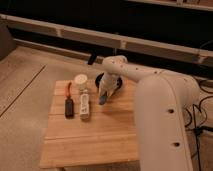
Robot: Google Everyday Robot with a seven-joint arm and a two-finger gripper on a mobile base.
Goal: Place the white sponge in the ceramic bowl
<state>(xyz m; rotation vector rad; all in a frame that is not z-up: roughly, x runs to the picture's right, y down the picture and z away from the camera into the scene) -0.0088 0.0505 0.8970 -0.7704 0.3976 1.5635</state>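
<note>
- Nearest to me, the robot's white arm (162, 120) fills the lower right and reaches up and left over the wooden tabletop (90, 145). The front planks carry none of the task's things.
- At mid-depth on the left, a black-handled utensil (69, 106) and a long white bar (85, 106) lie side by side, close together. The bar has dark marks on it, but I can't read them as words, and I see no brand or label anywhere else.
- Just right of the bar is the tool (104, 94), pointing down at the tabletop. At its lower tip is a small blue-grey block, which I take to be the white sponge (102, 99). The tool is clamped on it, and the sponge is lifted off the wood.
- Further back, a cream cup (80, 80) stands left of the tool.
- The ceramic bowl (118, 84) is dark, sits directly behind the tool and is partly hidden by it.
- My read on progress: the sponge is near the bowl's front edge but not inside it. It must still be carried back over the rim and released.
- Beyond the tabletop there is grey floor and a pale rail against a dark background.
</note>
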